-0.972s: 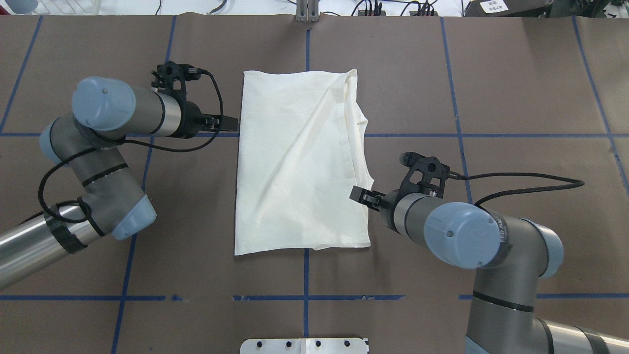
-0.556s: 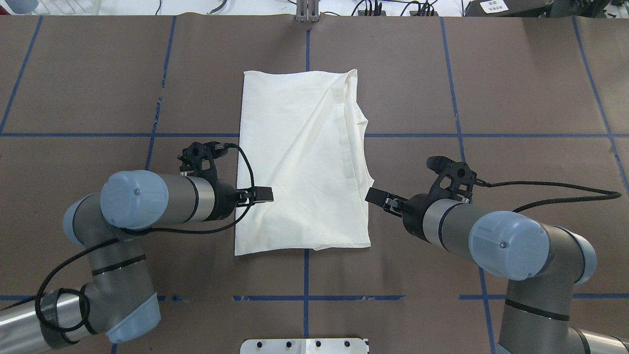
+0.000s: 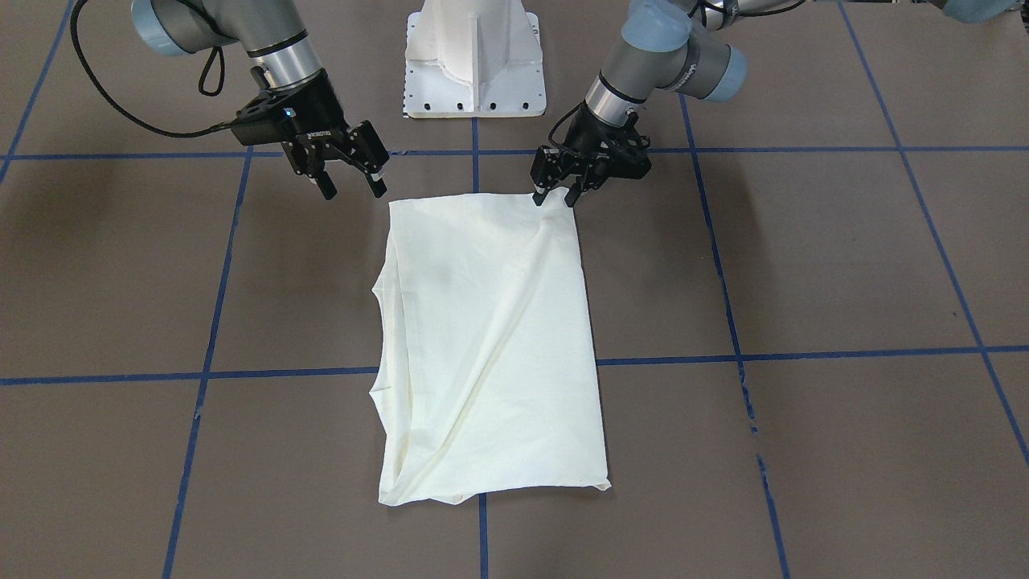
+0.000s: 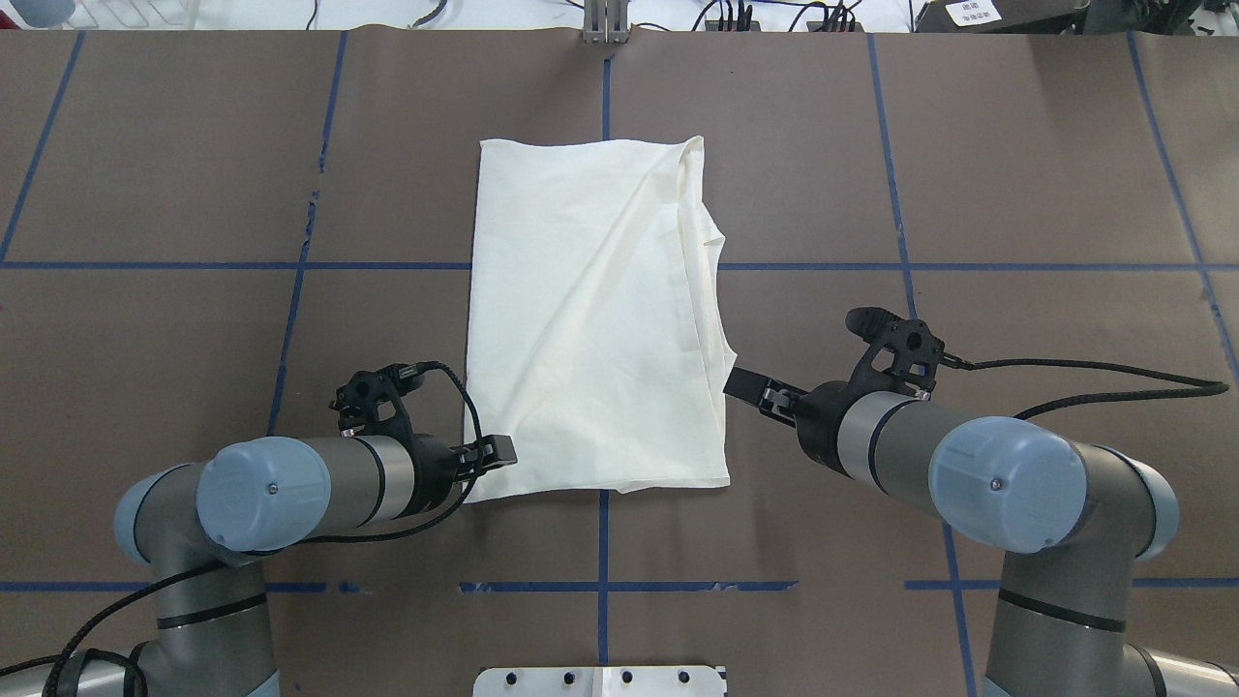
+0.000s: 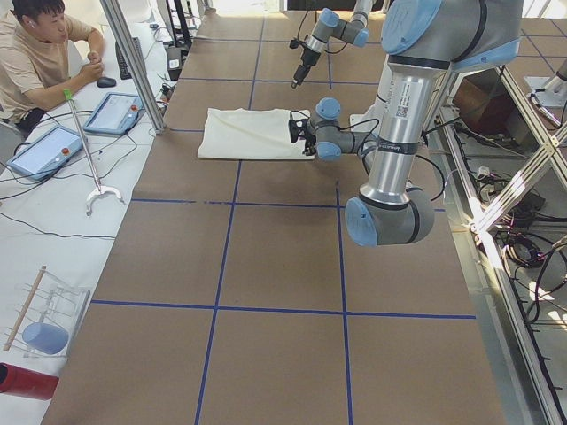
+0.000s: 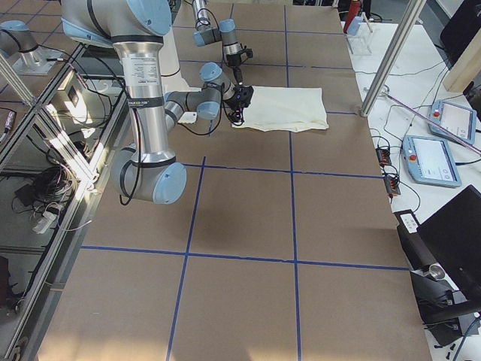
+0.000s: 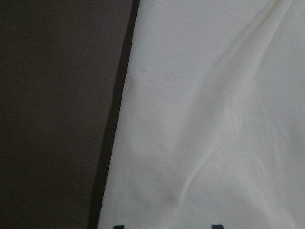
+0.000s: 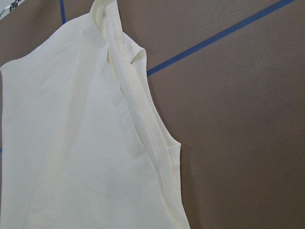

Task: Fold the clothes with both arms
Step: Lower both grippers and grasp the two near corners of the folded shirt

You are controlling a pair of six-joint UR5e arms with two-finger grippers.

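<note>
The left end effector (image 3: 555, 196) sits low at the near left corner of the shirt (image 4: 592, 319). Its fingers are moderately apart, with the corner's edge between or just under them, and they grip nothing. The left wrist view shows only flat cloth and its edge below the two tips.

The shirt lies in the middle of the surface (image 4: 1016, 194), already folded into a long narrow rectangle with the plain cream side up. A diagonal crease crosses it, and loose seamed layers step out along its right edge.

The right end effector (image 3: 352, 186) hangs just beside the near stretch of that edge, clear of the cloth, with its fingers spread wide and empty.

This looks like the approach for the next fold, bringing the near end over toward the far end. For that, the right arm needs to close in on its own near corner. Both end effectors then need to pinch all the layers and lift and carry together, so the cloth lands square.
</note>
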